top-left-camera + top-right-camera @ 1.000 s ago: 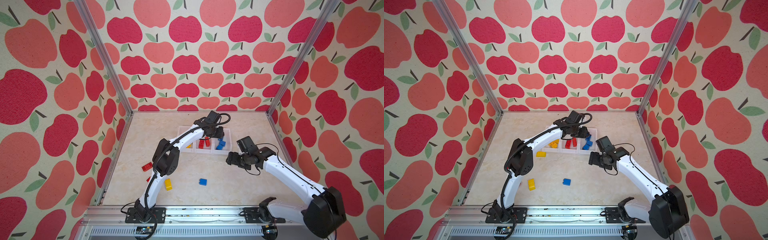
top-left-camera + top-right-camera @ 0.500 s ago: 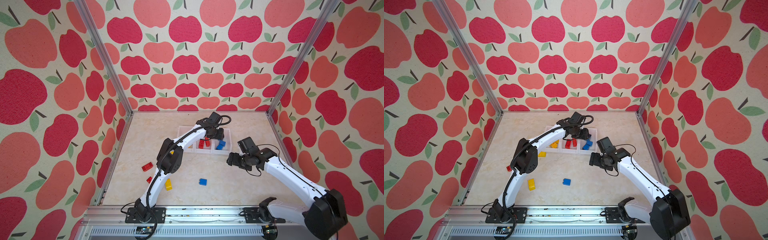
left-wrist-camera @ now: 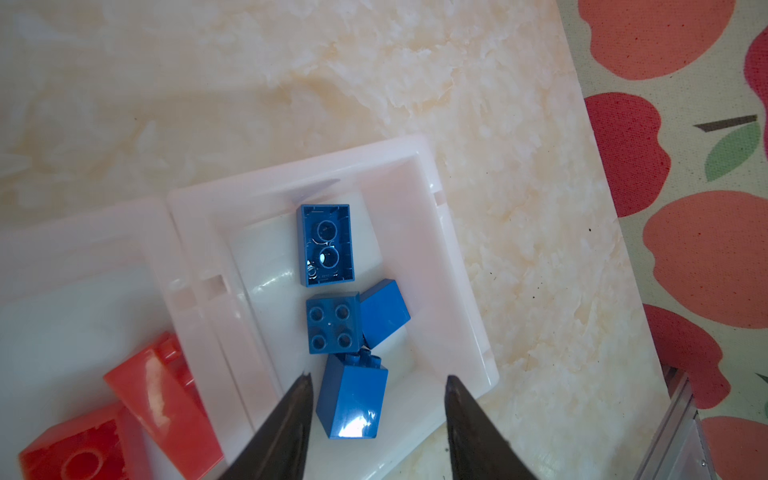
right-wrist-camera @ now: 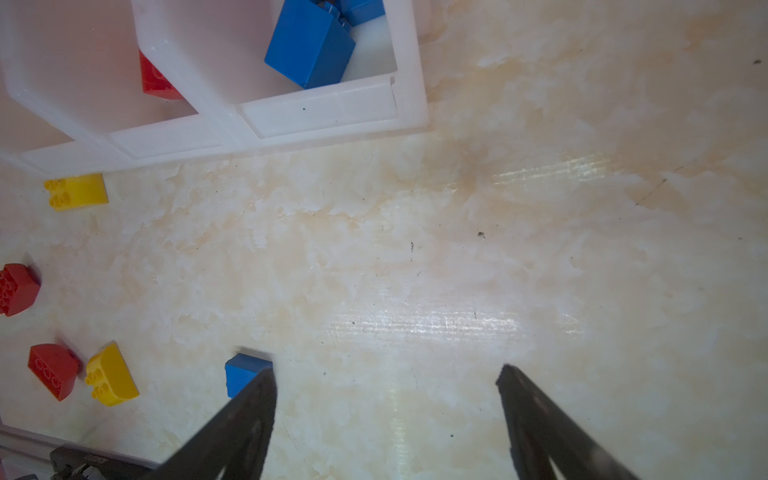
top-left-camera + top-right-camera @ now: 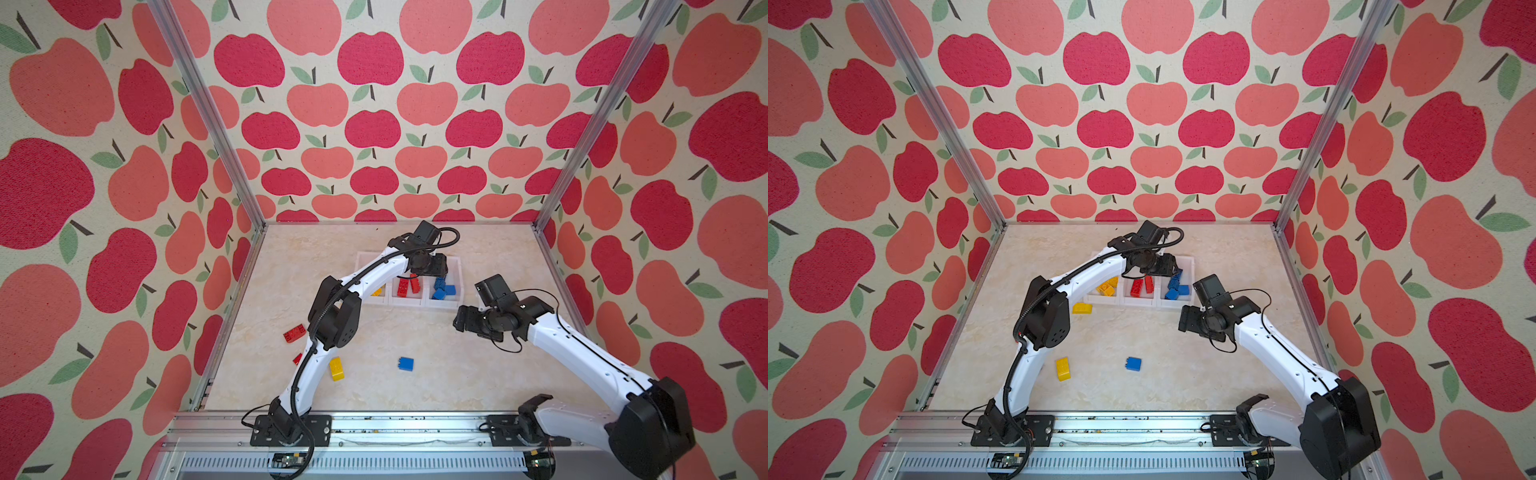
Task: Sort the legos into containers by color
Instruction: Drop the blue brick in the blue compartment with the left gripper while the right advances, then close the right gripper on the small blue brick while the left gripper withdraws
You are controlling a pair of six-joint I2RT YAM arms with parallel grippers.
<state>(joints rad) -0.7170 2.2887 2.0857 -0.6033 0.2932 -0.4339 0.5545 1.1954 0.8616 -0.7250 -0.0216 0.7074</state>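
Left gripper point(image 3: 379, 377) has let go since a second back: jaws now parted over the blue compartment point(image 3: 299, 168). The dropped blue brick point(image 3: 353, 401) lies between them on its side, leaning on the nearest other blue, clear of one finger and only just off the other. Right arm has barely stirred; right gripper point(image 4: 386, 369) hangs spread wide and empty above bare table point(image 4: 540, 208), just in front of the containers point(image 5: 415, 302). Coming move, as I judge it, turns on the loose blue brick point(image 5: 405, 363). It sits on open table on the robot's side of the bins, toward the base and somewhat leftward of the right gripper, which is plainly the nearer of the two — the left is back at the bins. Brick looks near square from above, so no long axis to line up on. Also unsorted: a yellow brick point(image 5: 336, 368), a long red brick point(image 5: 294, 333) lying aslant, and another yellow piece point(image 5: 1081, 308) just in front of the bins. Hard to read — in the right wrist view one finger covers part of the loose blue brick. In a top view the left forearm hides most of the yellow compartment and half of a small red piece point(image 5: 297, 358). Left fingertips do not show in either top view.
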